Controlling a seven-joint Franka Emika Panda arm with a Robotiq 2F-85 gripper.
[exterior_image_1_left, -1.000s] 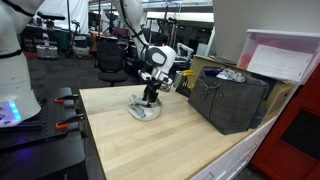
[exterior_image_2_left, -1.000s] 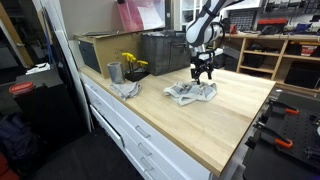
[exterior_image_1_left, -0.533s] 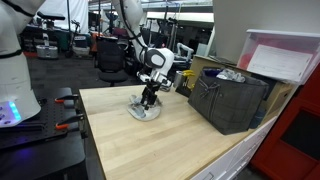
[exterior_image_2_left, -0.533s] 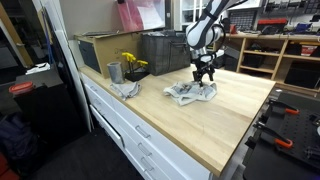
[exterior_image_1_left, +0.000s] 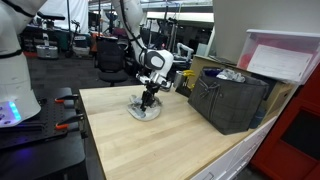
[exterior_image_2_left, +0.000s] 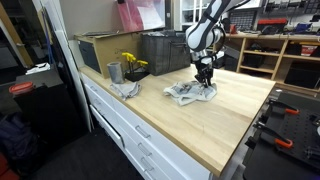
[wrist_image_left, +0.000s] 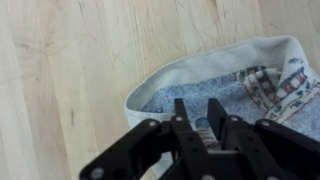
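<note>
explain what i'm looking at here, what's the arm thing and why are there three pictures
This is a robot arm, steered by a person. At its tip sits the end effector, a clamp with two fingers. Two pictures come from cameras standing outside the robot; they look at the same wooden workbench from different places. The third comes from a camera on the wrist, looking down past the fingers. Under the end effector lies a crumpled pale cloth with a printed patch. In the wrist view the fingers stand close together but still with a gap between them, so it isn't pinched yet. Also on the bench are a second cloth beside a metal cup, and a dark crate near the edge.
</note>
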